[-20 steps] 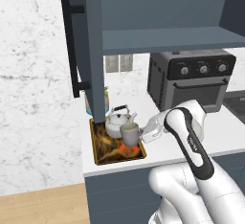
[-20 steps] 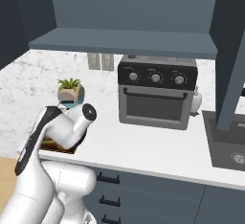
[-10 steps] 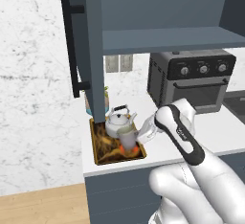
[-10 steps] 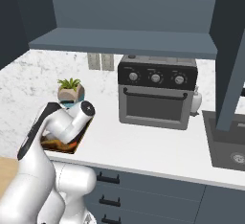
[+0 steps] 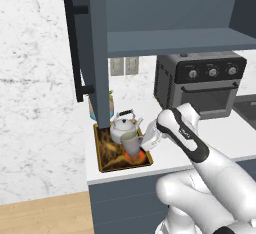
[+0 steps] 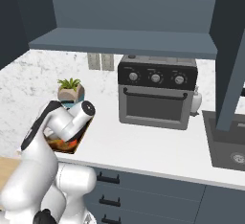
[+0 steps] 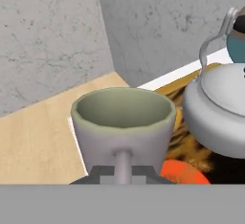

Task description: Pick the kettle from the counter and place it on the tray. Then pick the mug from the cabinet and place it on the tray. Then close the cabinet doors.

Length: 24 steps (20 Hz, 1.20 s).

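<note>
Lowering since 1 s ago: gripper (image 5: 146, 141) w/ mug (image 5: 131, 141) clamped by its handle, now over tray (image 5: 106, 166) beside kettle (image 5: 122, 126). Release next, then doors.

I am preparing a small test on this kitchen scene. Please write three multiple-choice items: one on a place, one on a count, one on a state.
1. Where is the kettle?
A. on the tray
B. on top of the oven
C. in the sink

2. How many round knobs are on the front of the oven?
A. one
B. three
C. five

3. In what state are the cabinet doors?
A. shut
B. taken off
C. open

Answers:
1 A: the kettle stands on the tray, beside the mug.
2 B: three knobs sit in a row above the oven door.
3 C: the left door stands out from the cabinet, whose shelf is exposed.
</note>
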Tool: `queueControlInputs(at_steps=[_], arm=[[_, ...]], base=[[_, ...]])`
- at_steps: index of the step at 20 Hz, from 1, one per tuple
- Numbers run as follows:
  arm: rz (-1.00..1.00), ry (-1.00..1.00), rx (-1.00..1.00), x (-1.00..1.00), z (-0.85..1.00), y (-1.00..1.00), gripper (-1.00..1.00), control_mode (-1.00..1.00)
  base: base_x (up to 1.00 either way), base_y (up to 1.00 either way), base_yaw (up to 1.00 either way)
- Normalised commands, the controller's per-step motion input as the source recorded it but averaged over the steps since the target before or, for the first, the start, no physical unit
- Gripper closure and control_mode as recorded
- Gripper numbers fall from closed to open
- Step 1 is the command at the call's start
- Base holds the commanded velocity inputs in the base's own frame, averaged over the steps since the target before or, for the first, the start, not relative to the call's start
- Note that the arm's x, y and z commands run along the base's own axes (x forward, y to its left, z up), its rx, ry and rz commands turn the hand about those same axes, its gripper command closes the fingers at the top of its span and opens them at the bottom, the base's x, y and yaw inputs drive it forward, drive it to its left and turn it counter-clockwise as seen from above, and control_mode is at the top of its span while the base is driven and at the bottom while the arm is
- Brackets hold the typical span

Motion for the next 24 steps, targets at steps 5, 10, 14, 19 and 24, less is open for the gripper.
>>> queueControlInputs(at_steps=[5,10,14,19,24], arm=[[0.0,-0.13,0.0,0.0,-0.49,0.1,1.0,-1.0],[0.0,-0.08,0.0,0.0,-0.49,0.04,1.0,-1.0],[0.0,0.0,0.0,0.0,-0.55,0.01,1.0,-1.0],[0.0,0.0,0.0,0.0,-0.54,0.03,1.0,-1.0],[0.0,-0.02,0.0,0.0,-0.42,0.04,1.0,-1.0]], base=[[0.0,0.0,0.0],[0.0,0.0,0.0],[0.0,0.0,0.0],[0.0,0.0,0.0],[0.0,0.0,0.0]])
